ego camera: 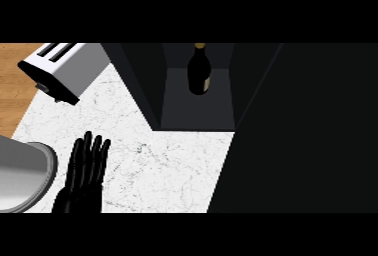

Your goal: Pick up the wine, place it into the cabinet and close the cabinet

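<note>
One wine bottle [198, 70] stood inside the open cabinet [196, 112], well apart from the left hand [83, 172], whose straight fingers lay close together over the marble counter [162, 165]. Being glass, it was probably heavy, rigid, slick and breakable, and best gripped round its body.

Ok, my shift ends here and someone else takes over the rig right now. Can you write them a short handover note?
Left hand: open, fingers straight, low at the view's left over the counter, holding nothing.
Right hand: not in view.
Wine: upright inside the cabinet, with no hand on it.
Done: the wine is in the cabinet.
Left: close the cabinet, which is open at the front. The dark panel at the right is probably its open door, but I cannot be sure.
</note>
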